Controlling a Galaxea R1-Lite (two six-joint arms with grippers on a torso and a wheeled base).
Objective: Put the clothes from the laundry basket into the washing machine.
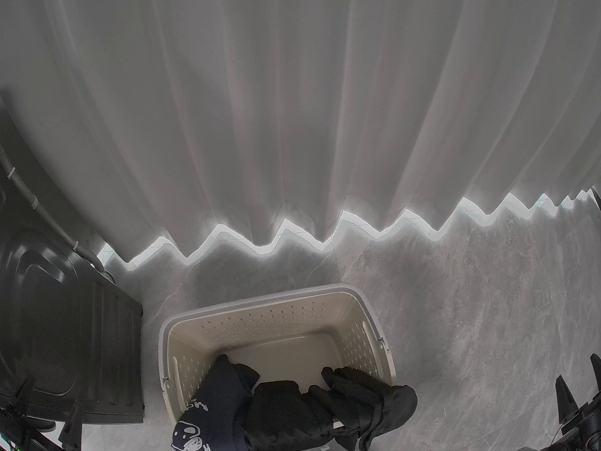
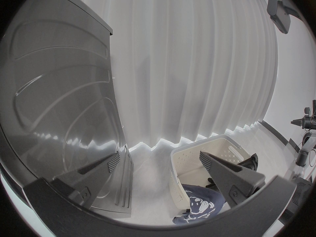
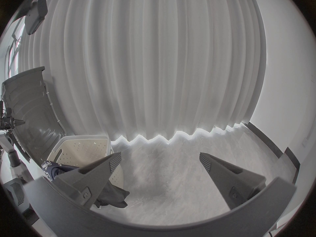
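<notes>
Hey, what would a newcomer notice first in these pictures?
The tall white curtain fills the background, with bright light leaking under its zigzag hem. In front of it, on the grey floor, stands a cream laundry basket with dark clothes heaped over its near rim, one of them navy with a white print. A dark grey washing machine stands to the robot's left of the basket.

Dark clothes drape over cream laundry basket (washing machine beside).
</notes>
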